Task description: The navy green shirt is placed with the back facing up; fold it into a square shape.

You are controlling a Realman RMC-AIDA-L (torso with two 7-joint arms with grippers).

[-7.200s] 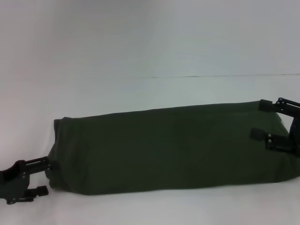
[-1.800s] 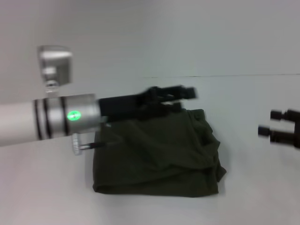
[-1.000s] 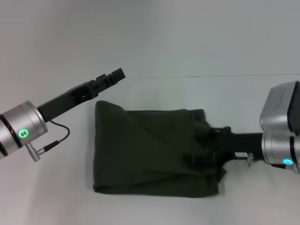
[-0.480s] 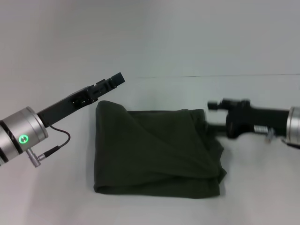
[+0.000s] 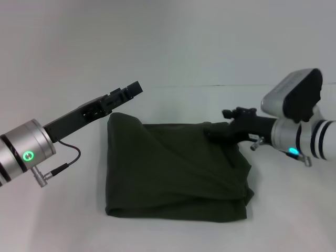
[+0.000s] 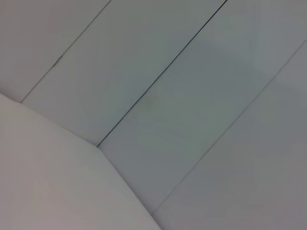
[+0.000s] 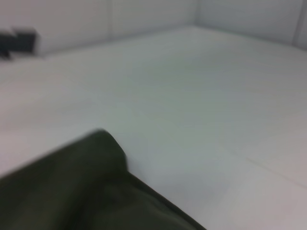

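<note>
**A:** Navy green shirt (image 5: 176, 170) status, head view?

**B:** Lies on the white table (image 5: 168, 231) as a rough rectangle, plain side up, roughly centre. Near edge fairly straight. Right side bunched and wrinkled, with a diagonal crease running across it.

**A:** Arms?

**B:** Left gripper (image 5: 128, 90) hangs above the table just past the shirt's far-left corner, not touching the cloth. Its jaws are wide open, nothing between them. Right gripper (image 5: 218, 131) is at the shirt's far-right corner, tip right on the dark cloth. Black against dark green, so can't tell whether those jaws are spread or pinching the fabric.

**A:** Left wrist view?

**B:** Only pale wall panels (image 6: 192, 96) with thin dark seams, plus a white surface in one corner. No shirt and no fingers visible.

**A:** Right wrist view?

**B:** Shirt fold (image 7: 86, 187) fills the near corner, rounded edge resting on the table (image 7: 192, 96). A blurred dark shape (image 7: 19, 42) sits far off at the frame edge; can't identify it. Own jaws aren't in the picture.
</note>
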